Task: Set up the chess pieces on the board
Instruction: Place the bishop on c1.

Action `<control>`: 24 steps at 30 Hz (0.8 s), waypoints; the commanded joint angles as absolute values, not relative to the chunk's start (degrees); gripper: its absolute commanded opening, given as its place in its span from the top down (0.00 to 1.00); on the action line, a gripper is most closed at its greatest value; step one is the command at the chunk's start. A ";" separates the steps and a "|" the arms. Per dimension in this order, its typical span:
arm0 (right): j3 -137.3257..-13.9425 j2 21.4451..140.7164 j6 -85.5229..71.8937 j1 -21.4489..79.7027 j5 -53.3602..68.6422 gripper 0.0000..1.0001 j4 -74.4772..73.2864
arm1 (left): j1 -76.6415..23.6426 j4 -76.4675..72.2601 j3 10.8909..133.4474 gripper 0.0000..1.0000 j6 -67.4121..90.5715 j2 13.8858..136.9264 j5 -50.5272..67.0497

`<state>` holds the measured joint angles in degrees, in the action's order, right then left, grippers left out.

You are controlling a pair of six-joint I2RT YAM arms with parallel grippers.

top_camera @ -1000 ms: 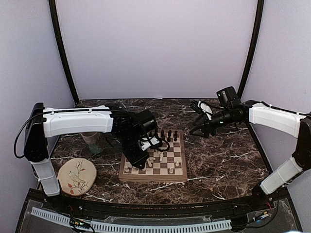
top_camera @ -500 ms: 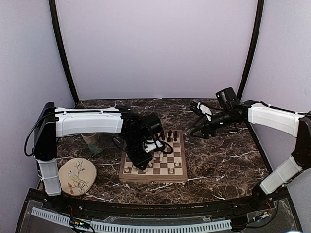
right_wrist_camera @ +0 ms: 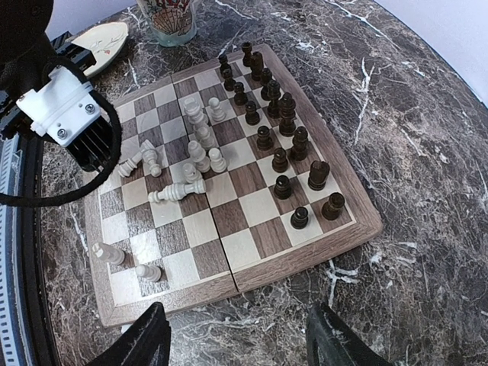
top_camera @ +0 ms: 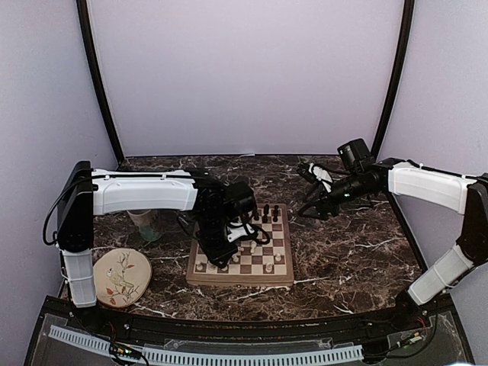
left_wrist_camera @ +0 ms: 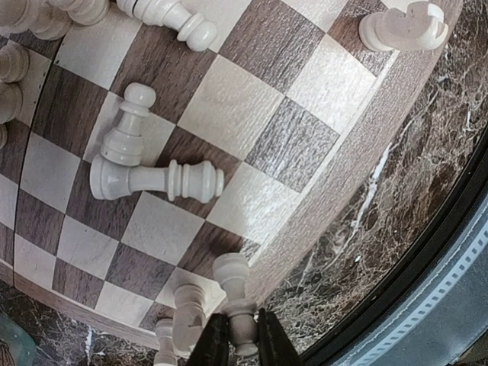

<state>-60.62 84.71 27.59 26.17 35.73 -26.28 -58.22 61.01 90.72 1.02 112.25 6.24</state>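
Note:
The wooden board lies mid-table. Dark chess pieces stand in two rows along its far side. Cream-white chess pieces cluster near the middle, some toppled, one lying flat. My left gripper is shut on a white piece, upright over the board's near edge beside two other white pieces. In the top view that gripper sits low over the board's near-left part. My right gripper hangs open and empty over the marble just right of the board, also visible from above.
A patterned mug stands left of the board, and a round bird plate lies at the near left. A black rail runs along the table's near edge. Purple walls enclose the table.
My left arm has swung rightward, carrying its gripper lower over the board's near-left squares. The right gripper has edged slightly toward the board.

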 commanded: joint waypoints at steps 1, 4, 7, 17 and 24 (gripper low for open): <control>-61.53 85.30 28.18 26.37 35.97 0.39 -26.15 | -57.92 63.19 92.00 0.85 0.09 112.88 6.04; -61.67 85.30 28.17 26.45 36.02 0.39 -26.26 | -57.97 63.02 92.14 0.83 0.22 113.18 5.76; -61.61 85.25 28.17 26.54 36.07 0.39 -26.26 | -58.01 62.70 92.32 0.81 0.26 113.45 5.77; -61.75 85.61 28.30 26.78 35.73 0.39 -26.45 | -58.01 61.75 92.42 0.76 0.80 113.99 4.43; -61.77 85.95 28.31 26.98 35.61 0.39 -26.61 | -58.18 60.13 92.11 0.82 0.00 113.83 3.29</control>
